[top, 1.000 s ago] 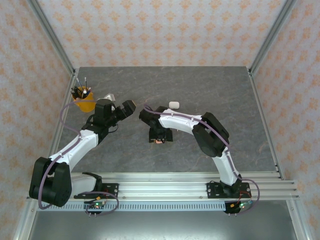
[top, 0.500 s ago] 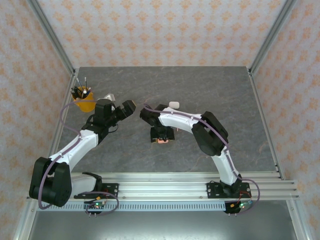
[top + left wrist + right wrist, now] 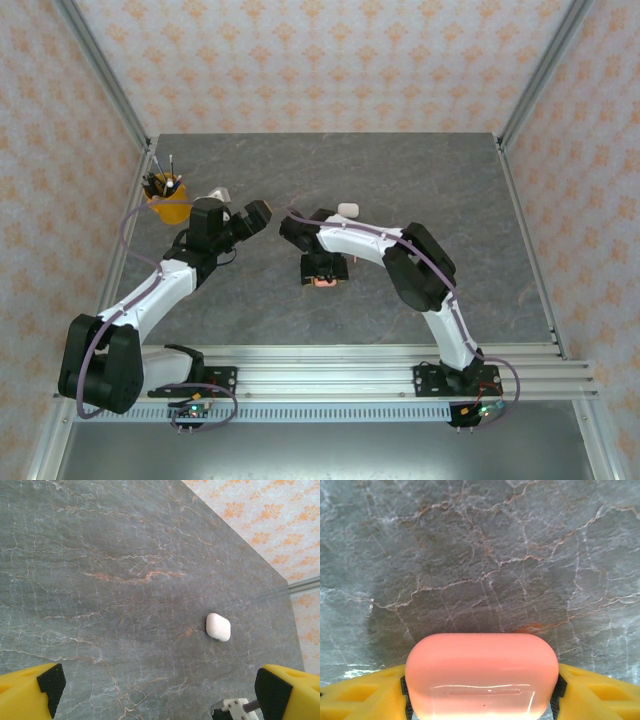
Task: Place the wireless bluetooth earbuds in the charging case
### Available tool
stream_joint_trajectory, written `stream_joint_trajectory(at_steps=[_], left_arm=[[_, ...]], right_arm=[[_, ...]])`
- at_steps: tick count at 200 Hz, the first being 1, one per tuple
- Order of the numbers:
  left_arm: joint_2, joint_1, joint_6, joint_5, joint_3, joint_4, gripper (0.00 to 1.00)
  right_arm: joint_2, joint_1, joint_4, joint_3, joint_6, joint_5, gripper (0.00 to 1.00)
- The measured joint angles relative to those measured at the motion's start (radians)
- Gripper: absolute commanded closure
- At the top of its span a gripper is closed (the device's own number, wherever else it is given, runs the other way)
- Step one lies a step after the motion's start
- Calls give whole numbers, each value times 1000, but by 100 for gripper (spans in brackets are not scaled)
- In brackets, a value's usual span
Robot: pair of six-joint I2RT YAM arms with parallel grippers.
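Zero earbuds seated yet, I'd guess: right pincer (image 3: 480, 692) is clamped on the closed pink case (image 3: 481, 672), left pincer (image 3: 157, 685) gapes wide and empty, white case (image 3: 218, 627) sits on the desk (image 3: 100, 555)

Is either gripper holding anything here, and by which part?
The right gripper holds the pink case, clamped across its two rounded ends. The left gripper is open and holds nothing.
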Motion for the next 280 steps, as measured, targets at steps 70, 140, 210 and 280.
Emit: stream_joint_trajectory(at_steps=[70,140,210,280], left_arm=[[0,0,0,0,0,0,0],[0,0,0,0,0,0,0],[0,0,0,0,0,0,0],[0,0,0,0,0,0,0]], right_arm=[[-26,0,34,-43,112,-11,38],[-53,0,61,-78,171,-13,42],[-68,0,71,-94,200,-12,43],[-84,0,76,-105,231,7,43]])
